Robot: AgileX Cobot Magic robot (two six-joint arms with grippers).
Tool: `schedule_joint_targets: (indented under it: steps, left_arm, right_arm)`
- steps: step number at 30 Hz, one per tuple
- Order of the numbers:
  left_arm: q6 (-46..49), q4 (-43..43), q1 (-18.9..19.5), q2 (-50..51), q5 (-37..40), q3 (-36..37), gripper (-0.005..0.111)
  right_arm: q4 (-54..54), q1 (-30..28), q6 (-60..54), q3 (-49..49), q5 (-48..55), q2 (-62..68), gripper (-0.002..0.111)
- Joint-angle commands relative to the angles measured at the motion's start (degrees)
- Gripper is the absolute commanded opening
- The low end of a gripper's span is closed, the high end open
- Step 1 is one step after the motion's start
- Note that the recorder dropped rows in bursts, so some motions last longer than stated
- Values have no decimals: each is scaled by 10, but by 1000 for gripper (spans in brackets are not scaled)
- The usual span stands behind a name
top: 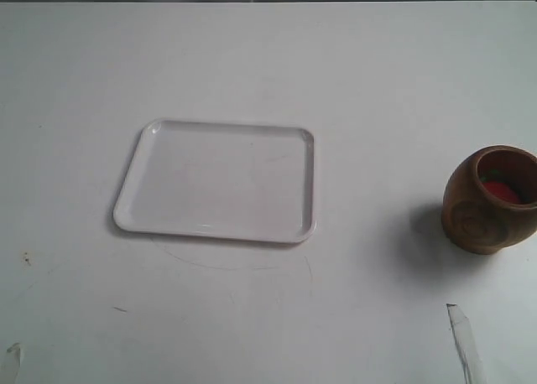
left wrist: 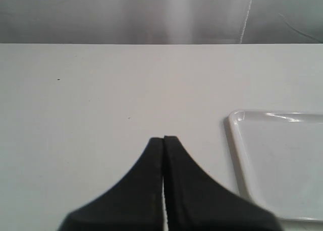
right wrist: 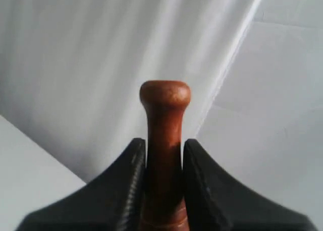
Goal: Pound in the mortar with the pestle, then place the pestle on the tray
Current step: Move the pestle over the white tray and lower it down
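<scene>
1. The left pincer (left wrist: 164, 138) is closed tight over the white desk (left wrist: 101, 100), its two black fingers pressed together with nothing between them.
2. The tray (left wrist: 237, 155) lies flat on the desk near that pincer, off to one side of its tips and not touching them.
3. The right pincer (right wrist: 164, 145) is clamped on the pestle (right wrist: 164, 97), gripping its thin neck; the small knob stands clear just beyond the fingertips.
4. The mortar (top: 482, 216) stands upright on the desk, well apart from the tray, with something red (top: 497, 191) inside. Where it lies relative to either pincer cannot be told.
</scene>
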Motion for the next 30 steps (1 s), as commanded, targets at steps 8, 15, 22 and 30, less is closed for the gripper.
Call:
schedule_joint_targets:
  steps: [8,15,22,30]
  left_arm:
    - [-5,-4,-4,-1,-2,0,0]
    - [-5,-4,-4,-1,-2,0,0]
    - [-5,-4,-4,-1,-2,0,0]
    - [-5,-4,-4,-1,-2,0,0]
  right_arm:
    - [-111,278,-177,-237,629,260,0]
    - [403,328,-642,-466,808,456,0]
    - [532,347,-754,-605,894,606,0]
    - [567,392,-818,-664,890,717,0]
